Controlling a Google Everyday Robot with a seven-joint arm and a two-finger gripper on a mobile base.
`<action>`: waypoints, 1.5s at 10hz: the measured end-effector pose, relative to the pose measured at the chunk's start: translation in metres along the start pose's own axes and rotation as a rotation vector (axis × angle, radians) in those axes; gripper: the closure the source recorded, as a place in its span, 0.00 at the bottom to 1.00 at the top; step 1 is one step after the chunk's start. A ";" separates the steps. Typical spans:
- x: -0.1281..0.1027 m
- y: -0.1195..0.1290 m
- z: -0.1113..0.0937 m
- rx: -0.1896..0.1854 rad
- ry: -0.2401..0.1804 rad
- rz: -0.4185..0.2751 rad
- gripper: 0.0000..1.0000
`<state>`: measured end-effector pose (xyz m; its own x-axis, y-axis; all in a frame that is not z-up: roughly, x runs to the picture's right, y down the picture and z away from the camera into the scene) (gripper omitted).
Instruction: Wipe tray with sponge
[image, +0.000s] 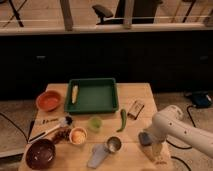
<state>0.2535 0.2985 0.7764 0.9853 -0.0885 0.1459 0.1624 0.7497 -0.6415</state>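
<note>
The dark green tray lies at the back middle of the wooden table, with a yellow corn cob along its left inner side. The small blue-grey sponge rests on the table near the front right. My white arm comes in from the right, and my gripper hangs just right of and in front of the sponge, low over the table's front right corner. It stands open with nothing held.
An orange bowl sits left of the tray. In front are a green cup, a green pepper, a small box, a metal cup, a pale flat piece, a dark bowl and a brush.
</note>
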 end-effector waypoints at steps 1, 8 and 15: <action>0.000 0.000 0.000 0.000 0.000 0.001 0.20; -0.001 0.002 0.003 -0.007 -0.007 0.006 0.20; -0.001 0.004 0.002 -0.013 -0.013 0.011 0.20</action>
<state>0.2532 0.3032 0.7753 0.9863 -0.0718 0.1488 0.1525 0.7423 -0.6525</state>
